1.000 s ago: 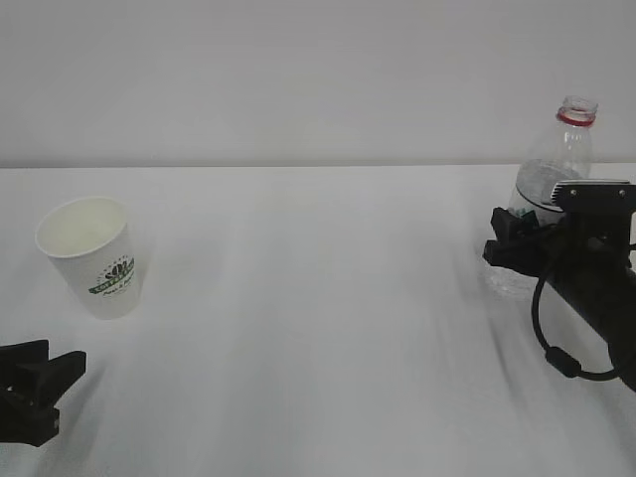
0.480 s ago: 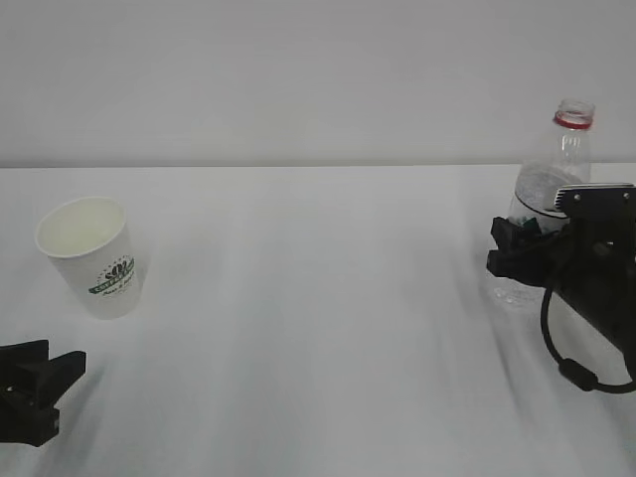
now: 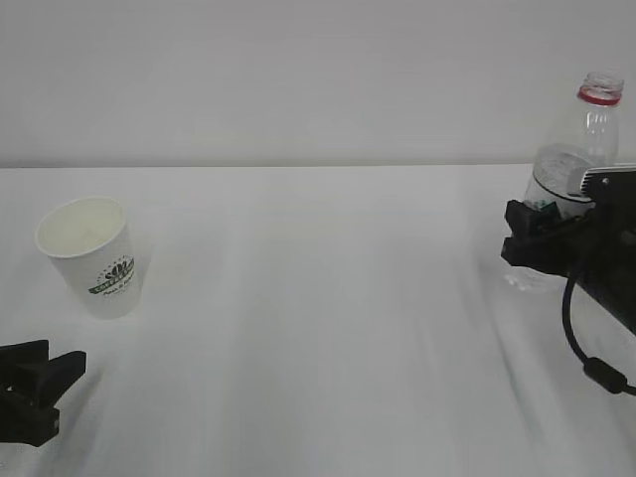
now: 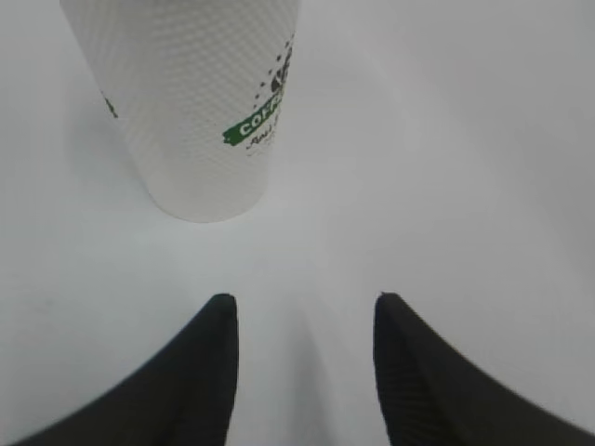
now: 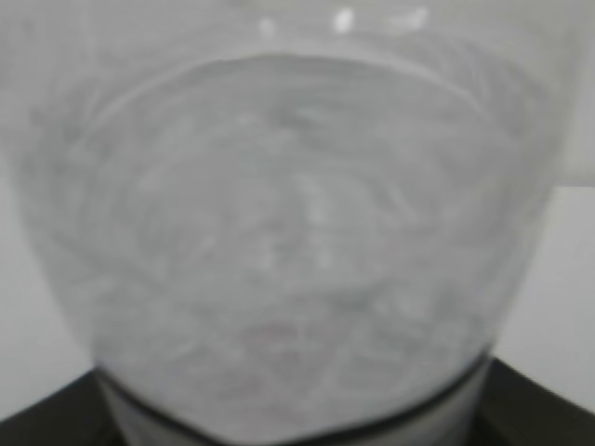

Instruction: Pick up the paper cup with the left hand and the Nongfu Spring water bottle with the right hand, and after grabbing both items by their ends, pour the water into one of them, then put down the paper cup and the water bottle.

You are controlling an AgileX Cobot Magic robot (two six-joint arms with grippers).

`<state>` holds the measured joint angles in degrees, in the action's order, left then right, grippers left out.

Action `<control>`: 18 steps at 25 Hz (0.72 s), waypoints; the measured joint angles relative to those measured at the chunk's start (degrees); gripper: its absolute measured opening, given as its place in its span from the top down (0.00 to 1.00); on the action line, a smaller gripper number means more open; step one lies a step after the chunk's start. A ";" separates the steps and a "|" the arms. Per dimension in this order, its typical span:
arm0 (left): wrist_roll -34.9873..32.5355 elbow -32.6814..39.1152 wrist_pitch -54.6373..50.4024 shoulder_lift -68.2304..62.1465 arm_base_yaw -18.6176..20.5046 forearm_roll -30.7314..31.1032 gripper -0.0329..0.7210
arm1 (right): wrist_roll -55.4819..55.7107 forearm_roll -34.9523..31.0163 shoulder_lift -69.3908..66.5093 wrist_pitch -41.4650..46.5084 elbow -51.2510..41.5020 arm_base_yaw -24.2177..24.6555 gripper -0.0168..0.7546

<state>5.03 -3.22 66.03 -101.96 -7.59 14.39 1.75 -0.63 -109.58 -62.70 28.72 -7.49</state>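
Note:
The paper cup [image 3: 94,253] stands upright at the left of the table, white with a green logo, and I see nothing inside it. My left gripper [image 3: 40,388] rests low in front of it, open and apart from it. In the left wrist view the cup [image 4: 191,102] stands ahead of the open gripper [image 4: 302,302]. The uncapped clear bottle [image 3: 576,159] with a red neck ring is at the far right. My right gripper [image 3: 542,243] is shut on its lower body, hiding the label. The bottle [image 5: 297,232] fills the right wrist view, blurred, with a dark finger [image 5: 539,409] at the bottom corner.
A white table [image 3: 318,298] runs across the view to a pale wall behind. A black cable [image 3: 586,348] loops under the right arm. Nothing else stands between the cup and the bottle.
The right gripper and the bottle have moved together to the right and slightly up. The cup and the left gripper have not moved.

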 joint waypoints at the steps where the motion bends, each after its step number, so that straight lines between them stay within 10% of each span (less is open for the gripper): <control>1: 0.00 0.00 0.00 0.00 0.00 0.00 0.49 | -0.02 0.00 0.48 -0.06 -0.50 0.00 0.40; 18: 0.00 0.00 0.00 0.00 0.00 0.70 0.49 | 0.31 0.11 15.10 3.33 -9.73 0.00 0.40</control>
<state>5.03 -3.22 66.03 -101.96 -7.59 15.09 2.06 -0.52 -94.48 -59.37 18.99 -7.49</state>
